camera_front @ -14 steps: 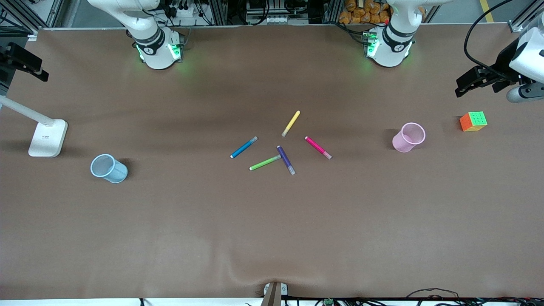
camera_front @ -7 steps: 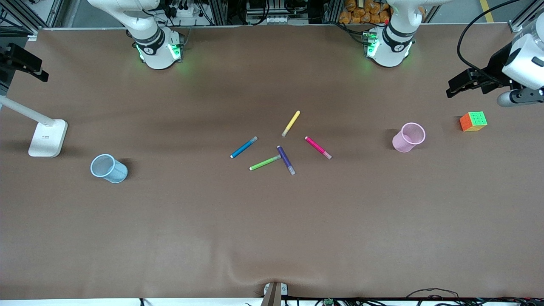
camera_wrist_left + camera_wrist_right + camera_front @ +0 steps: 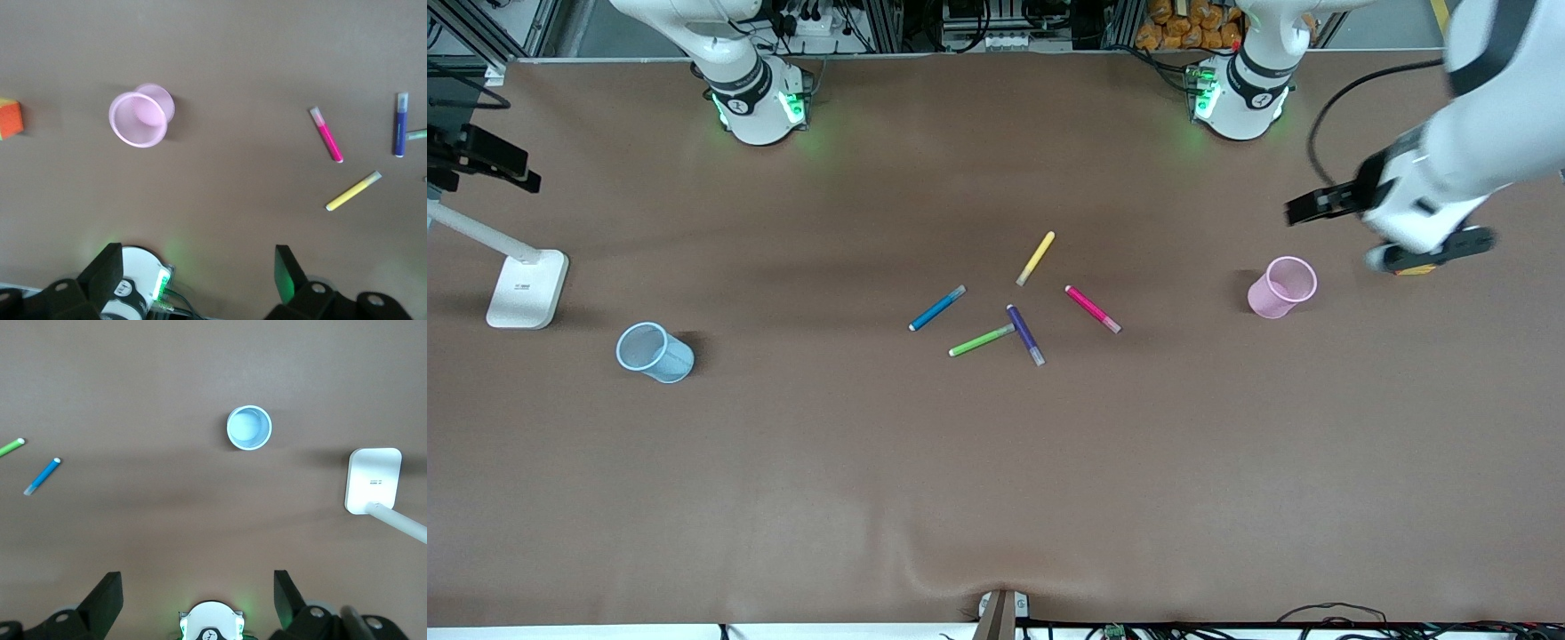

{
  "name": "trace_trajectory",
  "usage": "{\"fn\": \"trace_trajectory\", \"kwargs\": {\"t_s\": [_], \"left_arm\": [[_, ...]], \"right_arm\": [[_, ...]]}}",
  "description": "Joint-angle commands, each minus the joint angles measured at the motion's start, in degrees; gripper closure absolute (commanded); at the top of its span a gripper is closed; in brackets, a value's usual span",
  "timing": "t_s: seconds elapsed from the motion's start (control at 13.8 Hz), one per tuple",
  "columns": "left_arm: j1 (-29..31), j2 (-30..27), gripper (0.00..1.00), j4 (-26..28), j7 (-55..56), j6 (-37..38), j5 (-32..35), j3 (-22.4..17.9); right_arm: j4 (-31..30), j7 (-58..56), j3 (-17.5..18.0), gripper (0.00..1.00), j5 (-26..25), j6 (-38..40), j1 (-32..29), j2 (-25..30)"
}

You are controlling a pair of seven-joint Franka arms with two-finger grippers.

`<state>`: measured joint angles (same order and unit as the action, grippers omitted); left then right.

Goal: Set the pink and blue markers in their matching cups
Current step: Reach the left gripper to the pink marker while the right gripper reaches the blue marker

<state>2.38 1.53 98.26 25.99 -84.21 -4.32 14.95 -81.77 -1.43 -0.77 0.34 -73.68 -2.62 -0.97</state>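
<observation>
The pink marker (image 3: 1092,308) and the blue marker (image 3: 937,308) lie flat in a loose cluster at mid-table. The pink cup (image 3: 1282,286) stands toward the left arm's end, the blue cup (image 3: 655,352) toward the right arm's end. My left gripper (image 3: 1430,249) hangs high over the table near the pink cup. In the left wrist view it (image 3: 197,260) is open and empty, with the pink cup (image 3: 138,119) and pink marker (image 3: 326,134) below. My right gripper (image 3: 197,583) is open and empty, high above the blue cup (image 3: 249,427), with the blue marker (image 3: 43,477) off to one side.
A yellow marker (image 3: 1036,258), a green marker (image 3: 981,340) and a purple marker (image 3: 1025,334) lie among the two task markers. A colourful cube (image 3: 8,119) sits near the pink cup. A white lamp base (image 3: 527,289) stands near the blue cup.
The left arm has swung in from the table's end toward the pink cup and now covers the cube. The right arm has barely shifted. Both grippers stay open.
</observation>
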Motion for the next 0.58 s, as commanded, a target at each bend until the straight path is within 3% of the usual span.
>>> {"fn": "trace_trajectory", "kwargs": {"t_s": [0.0, 0.29, 0.51], "left_arm": [[0.1, 1.0, 0.0, 3.2, 6.9, -4.5, -2.7, 1.9], [0.2, 5.8, 0.0, 6.8, 11.8, -9.7, -4.9, 3.8], [0.1, 6.1, 0.0, 11.4, 13.6, -15.6, -10.3, 3.7]], "right_arm": [[0.9, -0.3, 0.1, 0.0, -1.0, 0.6, -0.3, -3.1], [0.5, 0.2, 0.1, 0.0, -0.8, 0.8, -0.1, -4.5], [0.3, 0.7, 0.1, 0.0, -0.1, 1.7, 0.5, -5.7]]}}
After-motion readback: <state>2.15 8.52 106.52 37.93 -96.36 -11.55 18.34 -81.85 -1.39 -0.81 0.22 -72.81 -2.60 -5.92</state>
